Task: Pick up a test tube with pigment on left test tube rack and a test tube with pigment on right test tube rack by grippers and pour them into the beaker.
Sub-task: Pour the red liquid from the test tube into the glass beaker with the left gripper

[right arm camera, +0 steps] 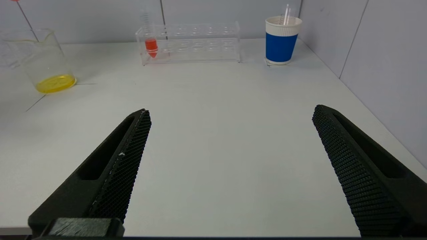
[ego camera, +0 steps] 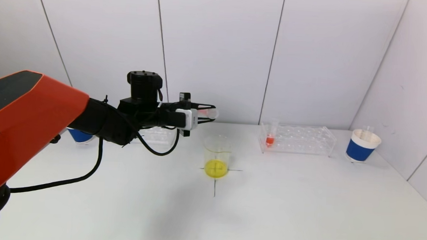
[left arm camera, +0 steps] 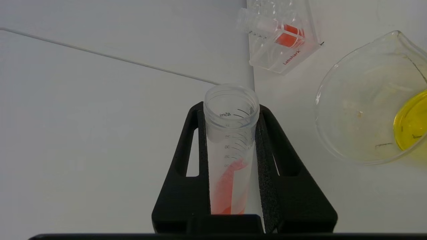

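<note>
Left claw, raised above the white table just behind and to the left of the beaker, clamps a clear graduated plastic test tube between its black foam-lined fingers. The tube lies nearly horizontal, its open mouth pointing away from the wrist, with orange-red pigment pooled along its lower wall. The clear glass beaker with a pouring lip stands on a black cross marked on the table and holds a shallow layer of yellow liquid. Right of the beaker, a clear plastic test tube rack carries one upright tube of orange-red pigment at its left end. A blue and white paper cup stands farther right, near the wall. Behind the left arm, a second clear rack and another blue cup are partly hidden. Right claw hovers high over bare table near the front, its two black textured fingers spread wide with nothing between them.
</note>
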`<state>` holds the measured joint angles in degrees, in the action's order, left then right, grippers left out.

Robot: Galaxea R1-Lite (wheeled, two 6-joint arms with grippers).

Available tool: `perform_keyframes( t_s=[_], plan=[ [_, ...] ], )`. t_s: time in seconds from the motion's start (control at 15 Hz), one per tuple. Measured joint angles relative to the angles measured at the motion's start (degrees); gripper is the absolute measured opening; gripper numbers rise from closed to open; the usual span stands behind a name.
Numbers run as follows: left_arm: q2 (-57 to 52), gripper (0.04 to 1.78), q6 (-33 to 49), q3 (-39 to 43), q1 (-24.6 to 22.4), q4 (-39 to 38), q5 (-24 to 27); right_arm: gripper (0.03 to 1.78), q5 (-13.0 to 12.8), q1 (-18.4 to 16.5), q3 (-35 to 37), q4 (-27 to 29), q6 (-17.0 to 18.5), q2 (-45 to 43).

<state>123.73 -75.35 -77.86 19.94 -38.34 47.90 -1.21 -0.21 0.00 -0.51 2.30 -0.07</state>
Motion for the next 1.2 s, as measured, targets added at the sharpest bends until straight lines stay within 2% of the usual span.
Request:
perform_keyframes(
  t_s=[1.2],
  plan=[
    [0.6,0.43,-9.0,0.3,-0.1,-0.2,-0.9,1.76,0.0,0.0,0.0,0.0,0.0,0.0]
  ],
)
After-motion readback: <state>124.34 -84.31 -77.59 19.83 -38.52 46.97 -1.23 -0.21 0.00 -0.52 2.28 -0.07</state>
